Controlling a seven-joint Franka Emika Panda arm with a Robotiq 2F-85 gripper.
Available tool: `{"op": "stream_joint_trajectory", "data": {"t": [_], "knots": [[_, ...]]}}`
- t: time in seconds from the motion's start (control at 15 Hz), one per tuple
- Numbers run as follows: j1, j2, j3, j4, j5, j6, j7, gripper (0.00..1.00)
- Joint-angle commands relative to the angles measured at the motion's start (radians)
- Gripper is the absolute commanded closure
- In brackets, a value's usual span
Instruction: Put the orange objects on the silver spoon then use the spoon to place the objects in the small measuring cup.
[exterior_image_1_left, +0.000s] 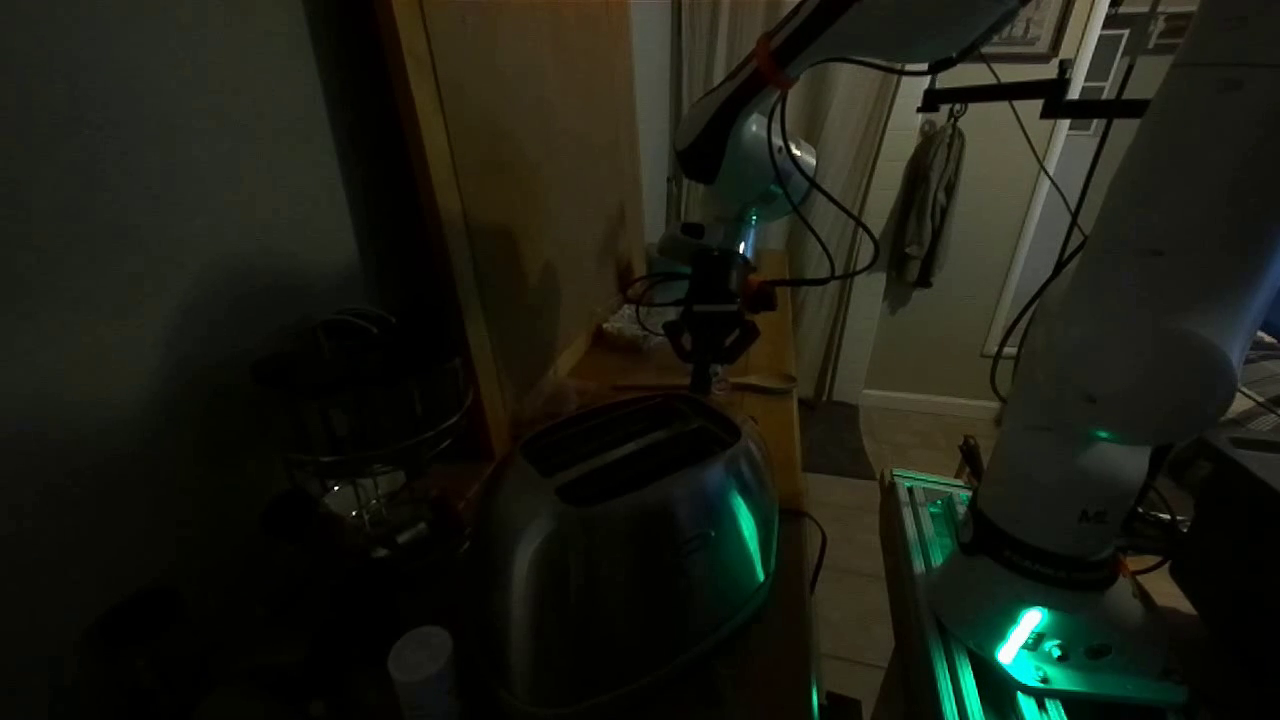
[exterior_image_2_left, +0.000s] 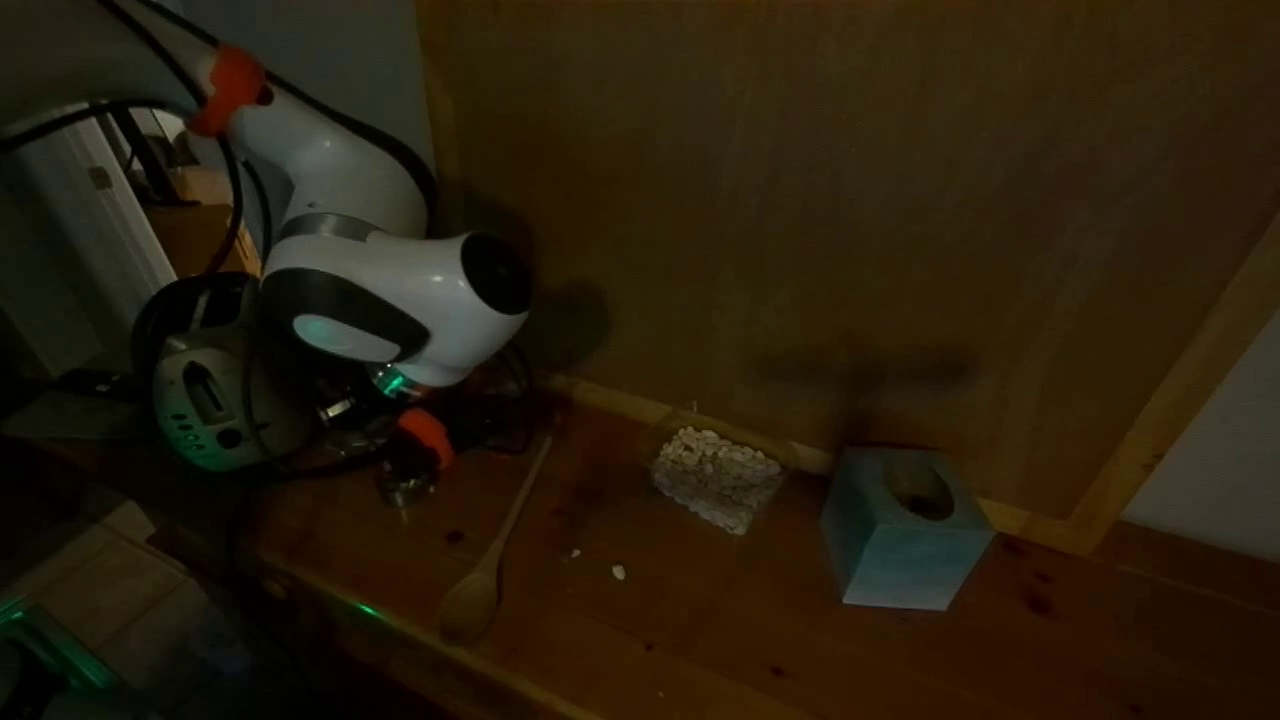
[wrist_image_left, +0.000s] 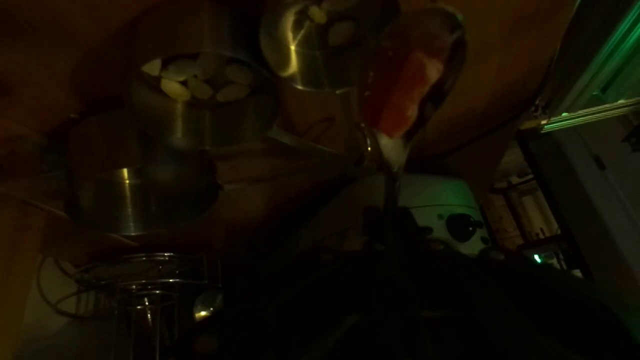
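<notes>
In the wrist view the silver spoon (wrist_image_left: 440, 37) points away from my gripper (wrist_image_left: 391, 218), its handle pinched between the dark, shut fingers. An orange-red patch (wrist_image_left: 412, 92) fills part of the spoon's bowl; I cannot tell whether it is orange objects or a reflection. Left of that bowl, the small measuring cup (wrist_image_left: 300, 70) holds a few pale seeds. A larger metal cup (wrist_image_left: 200, 127) with several pale seeds and a third cup (wrist_image_left: 145, 200), its inside dark, lie further left. My gripper (exterior_image_1_left: 702, 380) hangs low beyond the toaster in an exterior view; the arm mostly hides it elsewhere.
The toaster (exterior_image_1_left: 640, 560) stands close to the gripper. A wooden spoon (exterior_image_2_left: 472, 602) lies on the counter beside a clear box of pale seeds (exterior_image_2_left: 718, 480) and a tissue box (exterior_image_2_left: 890, 560). Loose seeds (exterior_image_2_left: 618, 572) dot the wood. A wire rack (wrist_image_left: 150, 272) shows lower left.
</notes>
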Motion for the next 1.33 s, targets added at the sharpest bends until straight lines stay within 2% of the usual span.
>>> {"op": "stream_joint_trajectory", "data": {"t": [0.0,1.27], "knots": [[0.006,0.002,-0.016,-0.01,0.045,-0.046,-0.052,0.96],[-0.021,0.144,-0.017,0.021,0.233,-0.104,-0.272,0.96]]}}
